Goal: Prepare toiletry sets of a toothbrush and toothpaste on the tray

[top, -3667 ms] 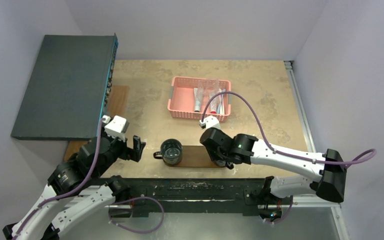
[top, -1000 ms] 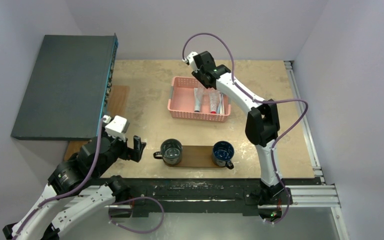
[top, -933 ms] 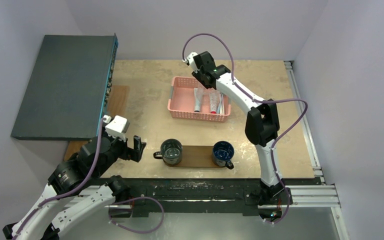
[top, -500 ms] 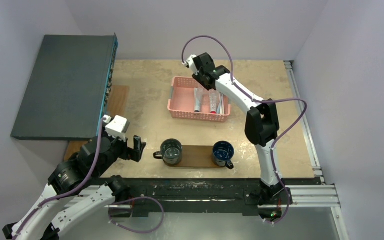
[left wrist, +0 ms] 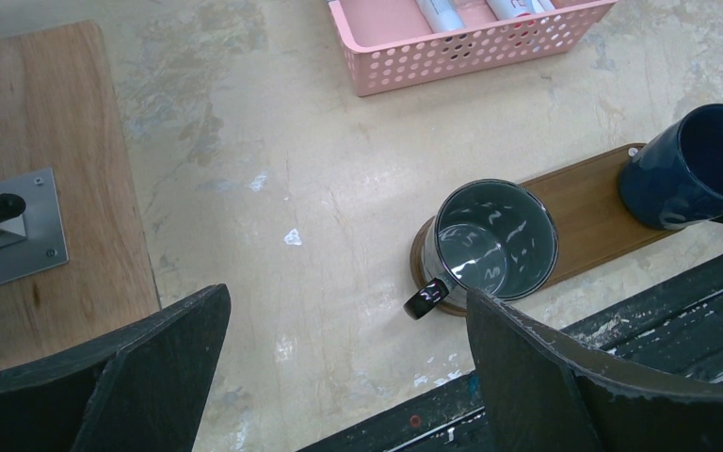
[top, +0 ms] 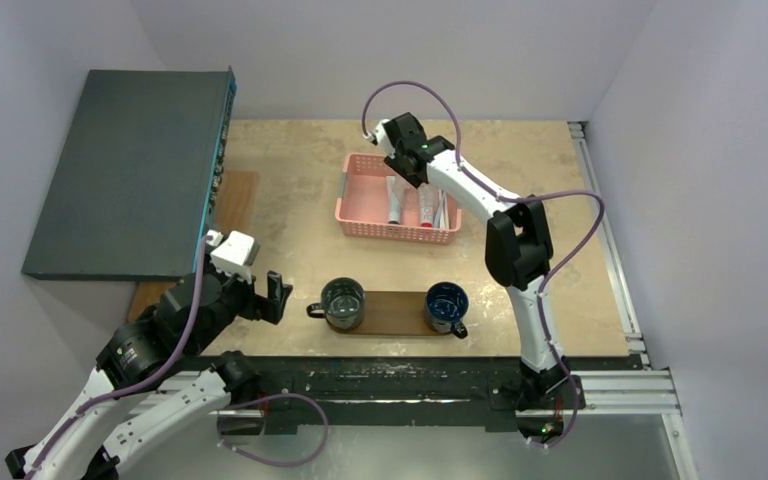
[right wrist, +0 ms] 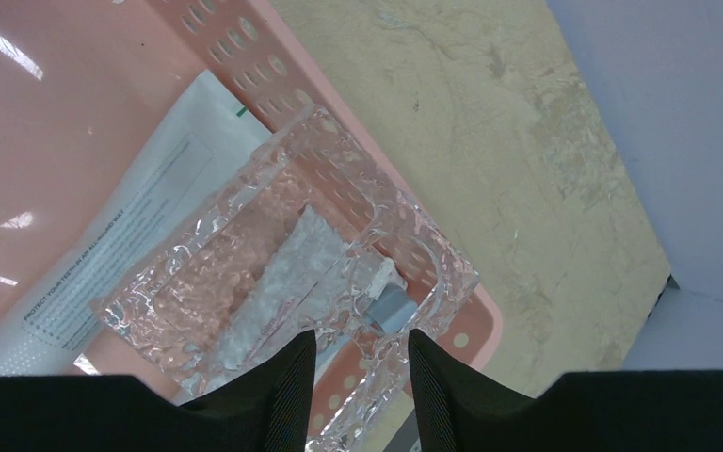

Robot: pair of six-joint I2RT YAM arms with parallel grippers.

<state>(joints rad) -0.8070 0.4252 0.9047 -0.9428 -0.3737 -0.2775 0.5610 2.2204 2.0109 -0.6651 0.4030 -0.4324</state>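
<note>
The tray (top: 393, 314) is a dark brown board at the near edge, with a grey mug (top: 343, 301) on its left end and a blue mug (top: 447, 304) on its right. The toothpaste tubes (top: 396, 200) and the toothbrushes (top: 442, 208) lie in a pink basket (top: 362, 198). My right gripper (top: 407, 166) hangs over the basket's far side, open. In the right wrist view my right gripper (right wrist: 360, 344) straddles a clear crinkled packet (right wrist: 273, 273) that holds a white tube with a grey cap (right wrist: 388, 306). My left gripper (top: 270, 297) stands open left of the tray, holding nothing.
A large dark grey box (top: 130, 170) fills the back left. A light wooden board (left wrist: 47, 179) with a metal plate (left wrist: 9, 235) lies beside it. A white printed packet (right wrist: 113, 254) lies under the clear one in the basket. The black rail (top: 400, 385) runs along the near edge.
The right arm left the blue mug on the tray and swung out to the basket; over the last second its gripper sank slightly toward the far rim. The left arm has not moved.
</note>
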